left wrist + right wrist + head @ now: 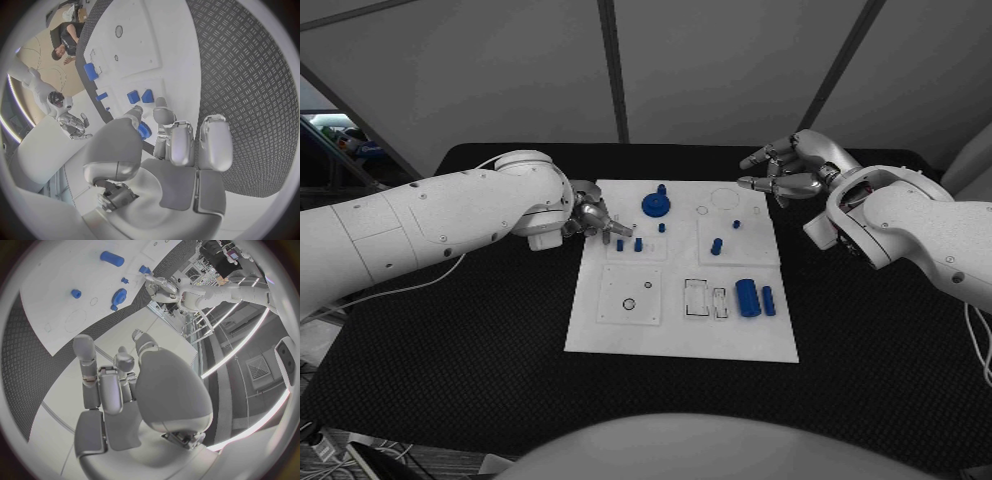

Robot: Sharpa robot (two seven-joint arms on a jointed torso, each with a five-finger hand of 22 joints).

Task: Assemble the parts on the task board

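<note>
We are logging: left hand (589, 222) hovering over the task board (678, 340), fingers loosely apart, empty, small blue pegs (629, 244) just beyond its fingertips. Right hand (788, 172) resting off-board, fingers apart, holding nothing.

The head camera looks steeply down on the task board (682, 340); both wrist fisheyes, behind their palms, share it.

One task board (678, 335); nine blue parts (749, 297); two hands (593, 222).
</note>
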